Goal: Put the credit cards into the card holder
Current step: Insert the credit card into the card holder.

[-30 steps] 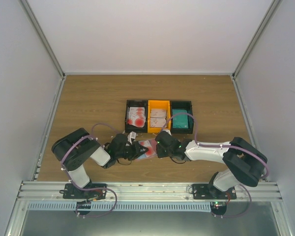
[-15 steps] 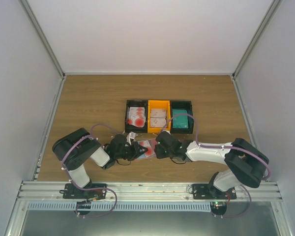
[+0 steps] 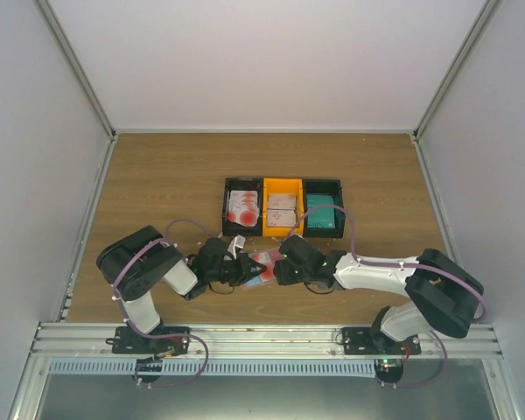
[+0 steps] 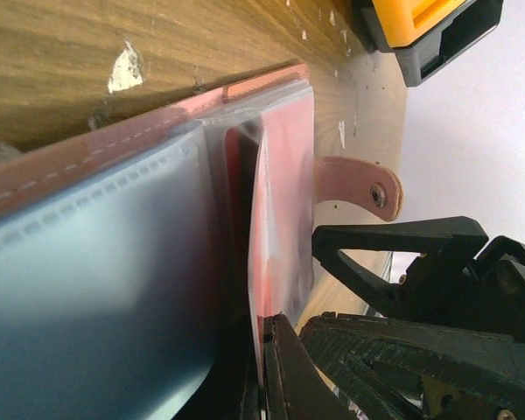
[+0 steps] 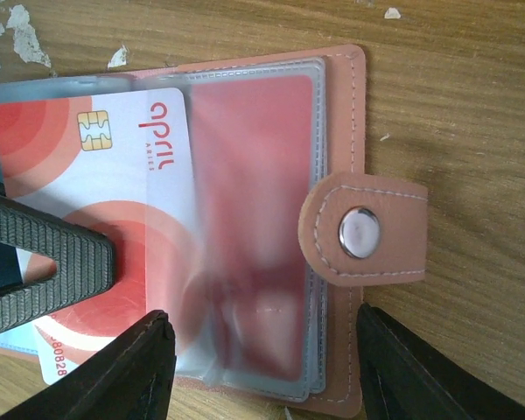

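Card holder (image 5: 337, 114) lay open on the counter (image 5: 472, 105), just in front of the tray (image 3: 283, 207). A red-and-white credit card (image 5: 114, 149) sat about halfway into its clear sleeve. The left end effector (image 4: 264, 350) was pinched shut on the holder's left leaf. The right end effector (image 5: 262, 367) hung wide apart, gripping nothing. To finish well, the card probably needed a flat, square push along the sleeve, with the left pinch firm and the snap tab (image 5: 363, 232) left clear.

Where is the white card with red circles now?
In the right wrist view, left of centre, the card lies partly inside the pink card holder's clear sleeve.
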You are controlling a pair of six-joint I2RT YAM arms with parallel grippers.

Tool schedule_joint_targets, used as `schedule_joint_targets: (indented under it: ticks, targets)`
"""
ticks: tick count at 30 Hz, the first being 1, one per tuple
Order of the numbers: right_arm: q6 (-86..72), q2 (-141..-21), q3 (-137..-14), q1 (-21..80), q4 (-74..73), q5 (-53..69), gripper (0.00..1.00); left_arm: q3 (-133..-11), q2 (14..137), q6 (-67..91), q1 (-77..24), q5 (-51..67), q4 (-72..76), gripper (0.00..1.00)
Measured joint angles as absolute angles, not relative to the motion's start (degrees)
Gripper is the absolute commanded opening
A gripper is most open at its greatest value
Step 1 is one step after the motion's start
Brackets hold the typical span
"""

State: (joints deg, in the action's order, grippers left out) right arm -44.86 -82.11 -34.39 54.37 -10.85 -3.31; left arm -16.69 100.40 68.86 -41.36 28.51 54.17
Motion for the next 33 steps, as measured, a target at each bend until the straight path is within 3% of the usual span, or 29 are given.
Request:
schedule_joint_targets:
  ticks: [33]
  targets:
    - [-45.5,-81.4,-33.7,54.3,-10.8,-4.0,0.57,-18.3,103.4,68.7,-41.5,29.8,56.2,0.00]
